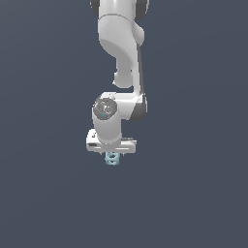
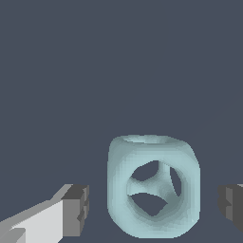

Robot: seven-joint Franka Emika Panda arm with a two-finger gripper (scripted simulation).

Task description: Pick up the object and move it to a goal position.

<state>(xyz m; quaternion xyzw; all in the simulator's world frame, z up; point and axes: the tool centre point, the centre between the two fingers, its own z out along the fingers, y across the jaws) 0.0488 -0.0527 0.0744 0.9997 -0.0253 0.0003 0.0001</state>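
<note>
Jaws stand open on either side of the object [image 2: 153, 187], gripping nothing. Closing off-centre could nudge it sideways, but both pads sit about equally far off.

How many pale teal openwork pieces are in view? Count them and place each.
1. The pale teal openwork piece sits between the open white gripper fingers, untouched.

The object [image 2: 154, 190] is pale teal-blue, the arm [image 1: 118, 43] is white, and the end effector [image 2: 152, 209] has dark grey pads [image 2: 76, 209].
</note>
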